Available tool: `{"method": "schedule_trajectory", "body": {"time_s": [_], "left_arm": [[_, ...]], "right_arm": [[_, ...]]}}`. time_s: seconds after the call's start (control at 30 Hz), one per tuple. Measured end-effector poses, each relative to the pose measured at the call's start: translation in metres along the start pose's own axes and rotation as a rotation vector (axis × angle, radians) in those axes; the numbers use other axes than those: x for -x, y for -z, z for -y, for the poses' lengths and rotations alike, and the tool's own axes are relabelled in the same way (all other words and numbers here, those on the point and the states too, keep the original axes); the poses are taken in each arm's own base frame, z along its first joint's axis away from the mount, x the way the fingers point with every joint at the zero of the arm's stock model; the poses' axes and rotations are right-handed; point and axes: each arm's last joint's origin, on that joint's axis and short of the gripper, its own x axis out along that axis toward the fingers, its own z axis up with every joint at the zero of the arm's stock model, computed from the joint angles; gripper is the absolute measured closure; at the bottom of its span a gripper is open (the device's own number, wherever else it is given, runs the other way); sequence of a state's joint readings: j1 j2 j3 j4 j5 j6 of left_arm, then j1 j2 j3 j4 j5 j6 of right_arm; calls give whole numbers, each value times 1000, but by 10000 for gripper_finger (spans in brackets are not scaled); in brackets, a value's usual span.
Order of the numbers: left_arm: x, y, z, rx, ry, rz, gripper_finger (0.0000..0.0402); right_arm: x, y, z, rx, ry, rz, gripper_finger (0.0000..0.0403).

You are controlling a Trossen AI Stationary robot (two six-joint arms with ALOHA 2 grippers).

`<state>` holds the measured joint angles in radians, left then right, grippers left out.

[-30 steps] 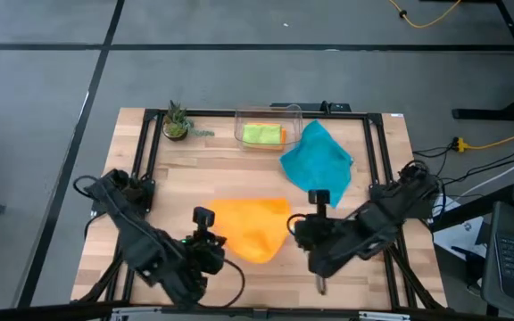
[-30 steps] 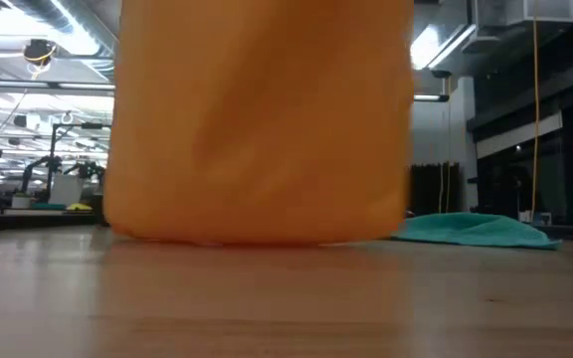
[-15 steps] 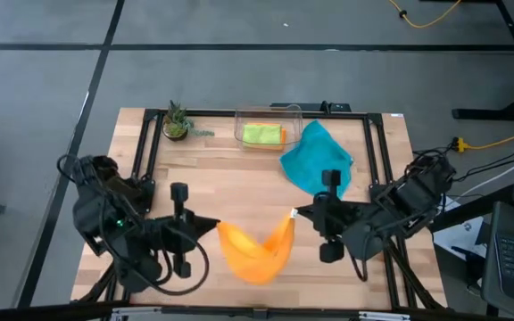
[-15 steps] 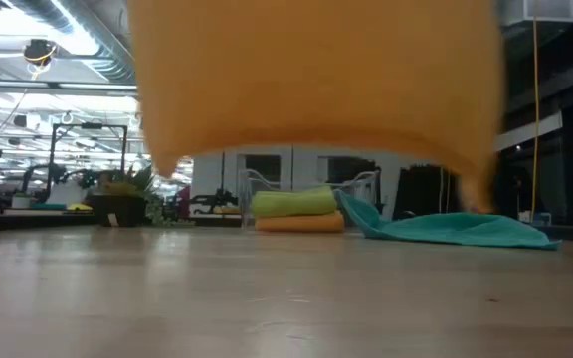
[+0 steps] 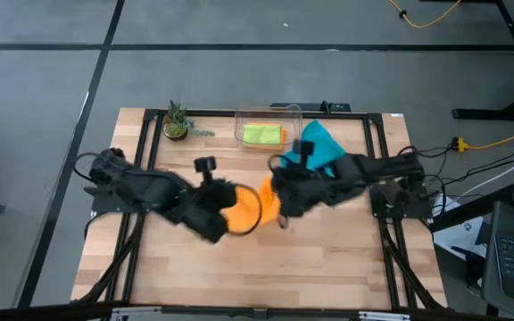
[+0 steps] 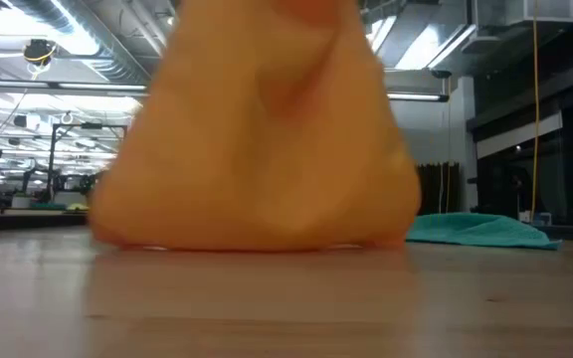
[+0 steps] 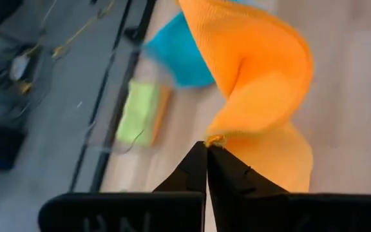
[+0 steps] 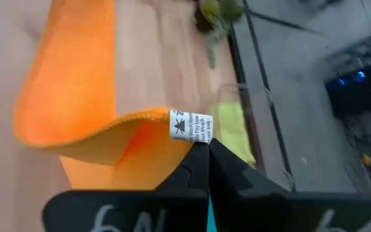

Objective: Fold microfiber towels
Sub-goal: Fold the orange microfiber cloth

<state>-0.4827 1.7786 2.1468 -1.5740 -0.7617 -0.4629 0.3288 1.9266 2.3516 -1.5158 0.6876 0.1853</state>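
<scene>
Two grippers work one table (image 5: 328, 259): the left gripper (image 5: 224, 210) and the right gripper (image 5: 277, 201), each pinched shut on a corner of a single orange towel (image 5: 250, 208) that sags between the two pairs of jaws. One teal towel (image 5: 321, 145) lies beyond the right gripper's jaws. One clear bin (image 5: 268, 126) farther beyond both pairs of jaws holds one lime green towel (image 5: 261, 133) on a second orange towel (image 5: 283, 135); one potted plant (image 5: 176, 121) stands nearby. Four towels in all.
</scene>
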Motion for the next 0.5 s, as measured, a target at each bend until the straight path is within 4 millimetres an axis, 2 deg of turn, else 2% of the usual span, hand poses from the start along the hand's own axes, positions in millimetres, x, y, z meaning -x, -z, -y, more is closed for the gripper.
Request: {"method": "schedule_trajectory", "body": {"time_s": [0.1, 0.23, 0.33, 0.43, 0.5], "left_arm": [[-27, 1, -7, -49, -64, -75, 401], [-45, -1, -21, -88, -133, -112, 401], [-42, -3, -34, -78, -159, -98, 401], [-26, -2, -47, -42, -153, -53, 401], [-14, 0, -50, -1, -119, -24, 401]], "right_arm": [[-28, -4, 11, 29, 43, -63, 403], [-45, -5, 29, 45, 95, -106, 403], [-46, -3, 37, 67, 168, -123, 403], [-37, -1, 41, 86, 187, -113, 403], [-29, 0, 37, 78, 140, -95, 403]]}}
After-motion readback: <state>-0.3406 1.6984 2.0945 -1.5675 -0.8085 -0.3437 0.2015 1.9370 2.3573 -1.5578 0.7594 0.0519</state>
